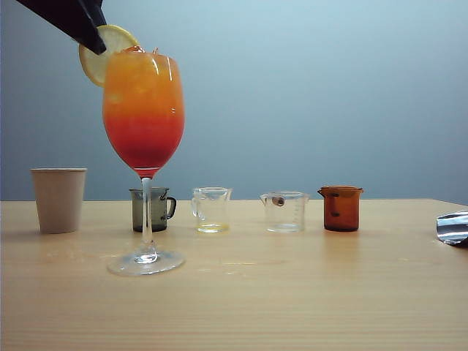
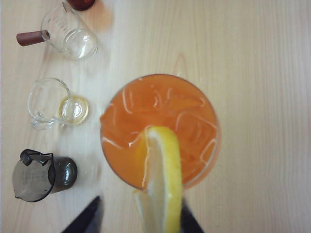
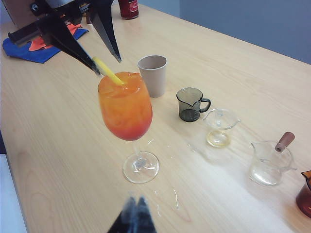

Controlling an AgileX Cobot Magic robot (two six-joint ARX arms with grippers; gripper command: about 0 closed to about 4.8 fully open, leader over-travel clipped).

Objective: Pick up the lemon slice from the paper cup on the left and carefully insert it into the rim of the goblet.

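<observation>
The lemon slice (image 1: pixel 110 44) stands on edge on the rim of the goblet (image 1: pixel 143 110), which holds an orange-to-red drink. In the left wrist view the lemon slice (image 2: pixel 165 179) straddles the near rim of the goblet (image 2: pixel 160 121). My left gripper (image 2: pixel 141 204) is open around the slice, with one finger against it and the other well apart. The right wrist view shows that gripper (image 3: pixel 107 64) spread over the slice (image 3: pixel 108 73). The paper cup (image 1: pixel 58 199) stands at the left. My right gripper (image 3: pixel 135 201) is shut, empty, hovering higher than the goblet's rim.
Behind the goblet stands a row: a dark grey measuring cup (image 1: pixel 153 210), a clear beaker with yellow liquid (image 1: pixel 211 210), a clear beaker (image 1: pixel 284 212) and an amber beaker (image 1: pixel 341 208). A shiny silver part (image 1: pixel 453 228) shows at the right edge. A blue cloth (image 3: pixel 39 46) lies far off.
</observation>
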